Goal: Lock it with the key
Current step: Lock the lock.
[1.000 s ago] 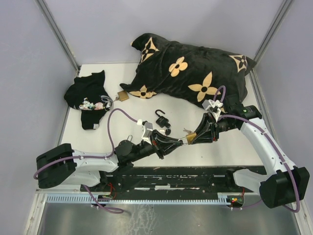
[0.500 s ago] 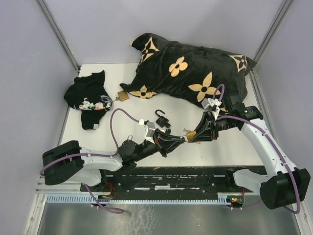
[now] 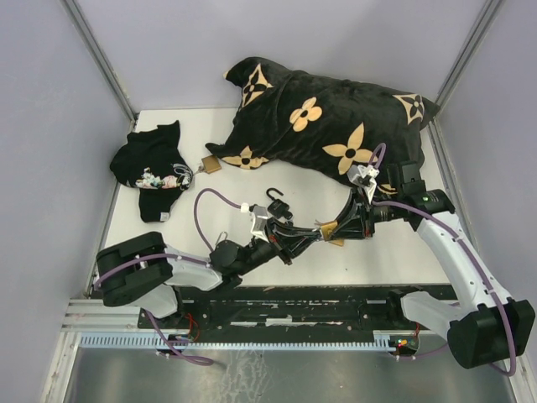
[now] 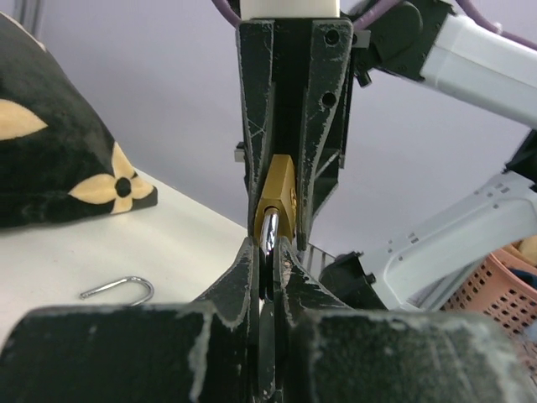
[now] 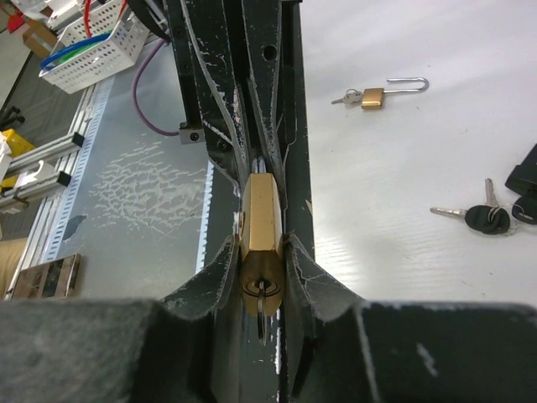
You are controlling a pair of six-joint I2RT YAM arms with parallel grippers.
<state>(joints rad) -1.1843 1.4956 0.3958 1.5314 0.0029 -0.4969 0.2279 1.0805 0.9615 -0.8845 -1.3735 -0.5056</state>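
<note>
Padlock (image 5: 260,210) sits pinched in right pincer (image 5: 262,253); left pincer (image 4: 267,253) pinches its shackle (image 4: 270,231).

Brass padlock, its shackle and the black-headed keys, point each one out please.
Brass padlock (image 5: 260,220): right wrist view, top face of the body.
Shackle (image 4: 270,233): left wrist view, shiny curved bar.
Black-headed keys (image 5: 482,220): right wrist view, a black head.

no legible text, no brands, no numbers
</note>
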